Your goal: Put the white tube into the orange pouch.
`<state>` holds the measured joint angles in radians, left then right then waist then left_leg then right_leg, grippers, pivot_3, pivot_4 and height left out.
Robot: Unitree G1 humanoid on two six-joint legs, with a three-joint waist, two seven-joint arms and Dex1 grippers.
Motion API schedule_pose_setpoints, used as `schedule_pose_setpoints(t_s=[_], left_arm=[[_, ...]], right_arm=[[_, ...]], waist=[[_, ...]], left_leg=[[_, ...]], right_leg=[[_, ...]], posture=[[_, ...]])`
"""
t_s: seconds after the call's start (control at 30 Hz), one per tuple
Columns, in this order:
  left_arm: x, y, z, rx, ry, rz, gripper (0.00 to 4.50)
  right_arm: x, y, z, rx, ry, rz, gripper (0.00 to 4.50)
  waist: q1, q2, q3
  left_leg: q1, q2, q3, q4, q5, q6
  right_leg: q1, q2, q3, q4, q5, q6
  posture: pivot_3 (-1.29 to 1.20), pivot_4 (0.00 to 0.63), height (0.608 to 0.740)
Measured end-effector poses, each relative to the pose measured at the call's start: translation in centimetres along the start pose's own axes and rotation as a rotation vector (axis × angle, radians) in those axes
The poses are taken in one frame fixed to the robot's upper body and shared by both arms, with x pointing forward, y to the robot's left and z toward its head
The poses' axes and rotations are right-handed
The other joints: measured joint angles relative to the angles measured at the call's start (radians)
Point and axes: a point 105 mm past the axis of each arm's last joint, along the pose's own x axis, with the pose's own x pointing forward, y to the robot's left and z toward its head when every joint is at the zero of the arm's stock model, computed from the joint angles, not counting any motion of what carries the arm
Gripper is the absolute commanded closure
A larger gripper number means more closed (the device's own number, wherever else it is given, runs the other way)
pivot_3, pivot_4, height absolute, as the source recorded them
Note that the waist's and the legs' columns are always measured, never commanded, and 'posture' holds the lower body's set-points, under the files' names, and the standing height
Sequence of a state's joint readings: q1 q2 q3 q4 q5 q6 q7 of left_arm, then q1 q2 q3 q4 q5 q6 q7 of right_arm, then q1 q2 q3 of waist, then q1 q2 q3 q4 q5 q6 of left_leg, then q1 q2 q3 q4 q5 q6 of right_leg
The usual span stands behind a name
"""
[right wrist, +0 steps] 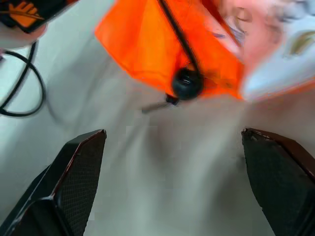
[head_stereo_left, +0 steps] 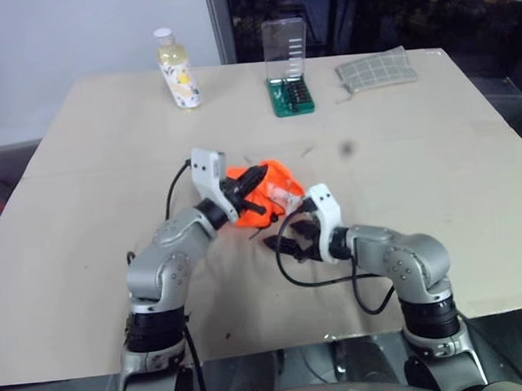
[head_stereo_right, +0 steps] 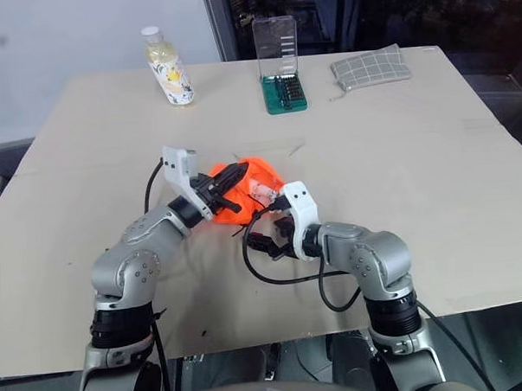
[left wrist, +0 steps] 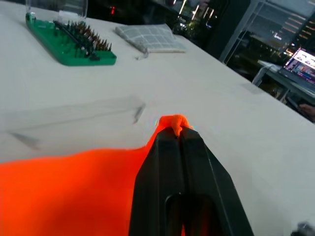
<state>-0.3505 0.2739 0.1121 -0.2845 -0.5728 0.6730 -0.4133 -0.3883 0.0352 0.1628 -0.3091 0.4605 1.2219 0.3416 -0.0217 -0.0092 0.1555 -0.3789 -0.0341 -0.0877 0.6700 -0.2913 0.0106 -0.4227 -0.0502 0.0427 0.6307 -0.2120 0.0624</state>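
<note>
Tube [head_stereo_right: 263, 192] pokes from orange pouch [head_stereo_right: 258, 176] pinched by left jaws; right jaws gape just beside.

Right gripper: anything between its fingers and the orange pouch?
No. In the right wrist view the open right gripper faces the orange pouch across bare table; only the pouch's dark cord bead hangs at its edge.

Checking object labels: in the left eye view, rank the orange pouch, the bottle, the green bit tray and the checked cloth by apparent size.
1. orange pouch, nearest and partly hidden by the hands
2. checked cloth
3. bottle and green bit tray, too alike to rank
</note>
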Motion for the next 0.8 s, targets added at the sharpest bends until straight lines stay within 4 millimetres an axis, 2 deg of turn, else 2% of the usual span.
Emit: schedule_pose_setpoints(t_s=[0.27,0.4,0.47,0.5,0.53,0.57,0.6,0.7,0.73,0.77,0.8], left_arm=[[0.2,0.4,-0.4,-0.026,0.003,0.030,4.50],[0.2,0.3,-0.4,-0.032,0.000,0.029,4.50],[0.2,0.3,-0.4,-0.032,0.000,0.029,4.50],[0.2,0.3,-0.4,-0.032,0.000,0.030,4.50],[0.2,0.3,-0.4,-0.032,0.000,0.030,4.50],[0.2,0.4,-0.5,-0.032,0.001,0.030,4.50],[0.2,0.4,-0.5,-0.033,0.001,0.030,4.50],[0.2,0.4,-0.5,-0.032,0.001,0.030,4.50],[0.2,0.4,-0.5,-0.033,0.002,0.031,4.50],[0.2,0.4,-0.5,-0.032,0.001,0.031,4.50],[0.2,0.4,-0.5,-0.033,0.001,0.031,4.50]], right_arm=[[2.5,-0.1,0.3,-0.067,-0.083,0.053,0.05],[3.2,-0.2,0.5,-0.061,-0.113,0.062,0.05],[3.4,-0.3,0.5,-0.059,-0.121,0.060,0.58],[3.5,-0.5,0.4,-0.057,-0.121,0.053,1.04],[3.5,-0.6,0.4,-0.057,-0.120,0.047,1.25],[3.5,-0.8,0.4,-0.058,-0.120,0.041,1.76],[3.5,-0.9,0.3,-0.057,-0.119,0.036,2.02],[3.4,-1.3,0.0,-0.055,-0.108,0.021,3.51],[3.3,-1.2,0.2,-0.060,-0.113,0.026,4.22],[3.4,-1.0,0.2,-0.064,-0.113,0.032,4.46],[3.3,-0.9,0.3,-0.067,-0.114,0.035,4.46]], waist=[[-0.014,-0.001,-0.001],[-0.018,-0.002,-0.001],[-0.018,-0.002,-0.001],[-0.018,-0.002,-0.001],[-0.018,-0.002,-0.001],[-0.018,-0.002,-0.001],[-0.018,-0.002,-0.001],[-0.018,-0.002,-0.001],[-0.018,-0.002,-0.001],[-0.018,-0.003,-0.002],[-0.018,-0.003,-0.002]], left_leg=[[0.001,0.000,0.000,0.000,0.001,-0.002],[0.002,0.000,0.000,0.000,0.002,-0.003],[0.003,0.000,-0.001,0.000,0.002,-0.004],[0.003,0.001,-0.001,0.000,0.003,-0.004],[0.003,0.000,-0.001,0.000,0.003,-0.004],[0.003,0.001,-0.001,0.000,0.003,-0.004],[0.003,0.001,-0.001,0.000,0.003,-0.004],[0.002,0.001,-0.001,0.000,0.003,-0.004],[0.002,0.001,-0.001,0.000,0.003,-0.004],[0.002,0.001,-0.001,0.000,0.003,-0.004],[0.002,0.001,-0.001,0.000,0.003,-0.004]], right_leg=[[0.000,0.000,0.000,0.002,0.000,0.000],[0.000,0.001,0.000,0.004,0.001,-0.001],[0.000,0.001,0.000,0.005,0.001,-0.002],[0.000,0.002,0.000,0.006,0.001,-0.002],[0.000,0.002,0.000,0.006,0.001,-0.002],[0.000,0.002,0.000,0.006,0.001,-0.002],[0.000,0.002,0.000,0.006,0.001,-0.002],[0.000,0.002,0.000,0.005,0.001,-0.002],[0.000,0.002,0.000,0.004,0.001,-0.002],[0.000,0.002,0.000,0.004,0.001,-0.002],[0.000,0.002,0.000,0.004,0.001,-0.002]], posture=[[0.00,0.150,0.740],[0.00,0.150,0.740],[0.00,0.150,0.740],[0.00,0.150,0.740],[0.00,0.150,0.740],[0.00,0.150,0.740],[0.00,0.150,0.740],[0.00,0.150,0.740],[0.00,0.150,0.740],[0.00,0.150,0.740],[0.00,0.150,0.740]])
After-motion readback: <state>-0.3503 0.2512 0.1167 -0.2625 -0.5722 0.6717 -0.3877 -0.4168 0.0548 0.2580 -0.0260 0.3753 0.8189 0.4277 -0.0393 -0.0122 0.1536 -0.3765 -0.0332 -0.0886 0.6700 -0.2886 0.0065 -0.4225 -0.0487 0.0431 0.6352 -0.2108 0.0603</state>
